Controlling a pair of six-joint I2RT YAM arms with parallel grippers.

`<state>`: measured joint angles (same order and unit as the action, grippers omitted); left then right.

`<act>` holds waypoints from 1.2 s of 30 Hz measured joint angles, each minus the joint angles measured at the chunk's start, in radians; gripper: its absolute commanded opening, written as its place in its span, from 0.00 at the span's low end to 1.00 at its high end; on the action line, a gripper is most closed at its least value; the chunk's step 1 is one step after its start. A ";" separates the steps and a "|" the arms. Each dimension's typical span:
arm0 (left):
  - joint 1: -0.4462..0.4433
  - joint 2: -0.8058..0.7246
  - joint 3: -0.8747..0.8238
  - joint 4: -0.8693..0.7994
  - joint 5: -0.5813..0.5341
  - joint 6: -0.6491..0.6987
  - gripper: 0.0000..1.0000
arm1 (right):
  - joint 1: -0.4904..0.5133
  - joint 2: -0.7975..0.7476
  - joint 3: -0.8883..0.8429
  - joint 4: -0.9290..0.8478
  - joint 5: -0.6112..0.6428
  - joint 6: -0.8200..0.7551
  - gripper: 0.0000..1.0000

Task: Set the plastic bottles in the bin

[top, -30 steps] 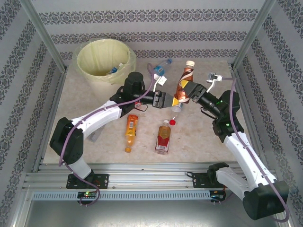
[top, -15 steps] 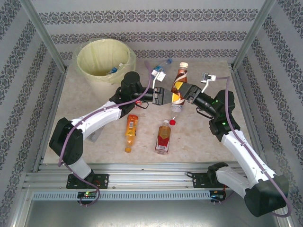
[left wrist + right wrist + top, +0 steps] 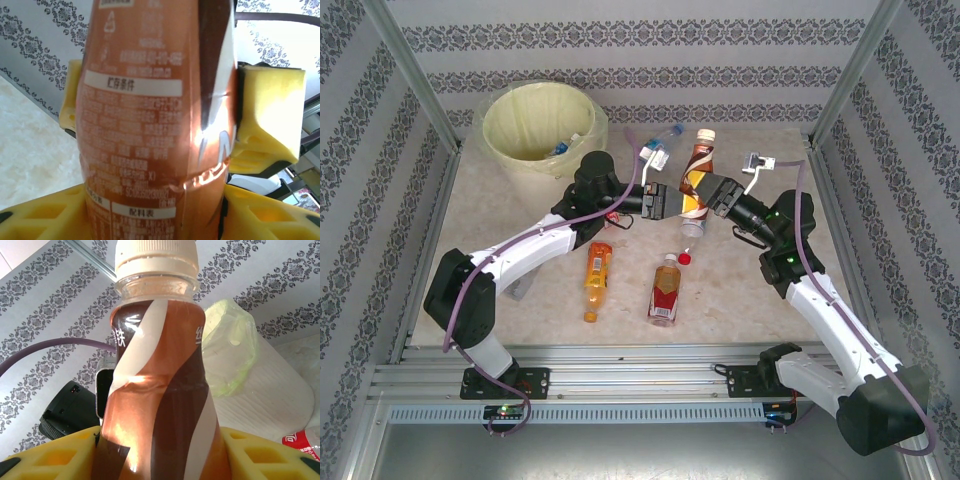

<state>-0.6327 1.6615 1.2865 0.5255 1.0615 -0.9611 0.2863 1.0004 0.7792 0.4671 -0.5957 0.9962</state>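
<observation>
Clamped from opposite sides by left gripper (image 3: 678,205) and right gripper (image 3: 708,195): brown-sleeved bottle (image 3: 700,160), upright, cap up, aloft over worktop's (image 3: 740,290) far middle. Toward far-left corner from both claws: bin (image 3: 492,140); nearer the left one, so probably a handover.

We see a copper-brown bottle (image 3: 150,125) running top to bottom through the middle of the frame, its label dense with small print under a white band. Our left gripper (image 3: 155,220) meets it from both lower corners, yellow fingers (image 3: 40,215) against its sides. Higher up, the right gripper (image 3: 160,107) sets yellow pads (image 3: 270,115) on either flank. We see patterned wallpaper (image 3: 35,45) in the upper left and pale tabletop (image 3: 30,150) at the lower left.
</observation>
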 measured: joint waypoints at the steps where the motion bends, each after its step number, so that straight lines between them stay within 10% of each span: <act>1: 0.000 0.000 0.000 0.000 0.000 -0.002 0.54 | 0.000 0.000 0.000 0.001 0.000 0.000 0.53; 11: 0.000 0.000 0.000 -0.012 0.007 0.027 0.51 | -0.003 -0.031 -0.005 -0.045 0.002 -0.024 0.98; 24: 0.059 -0.002 0.077 -0.304 -0.043 0.217 0.51 | -0.055 -0.323 -0.006 -0.457 0.002 -0.268 0.98; 36: 0.066 0.003 0.587 -1.097 -0.511 0.698 0.51 | -0.055 -0.400 0.024 -0.667 0.038 -0.441 0.98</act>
<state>-0.5671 1.6650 1.8736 -0.5713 0.5503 -0.2630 0.2314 0.6006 0.8032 -0.2001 -0.5579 0.5549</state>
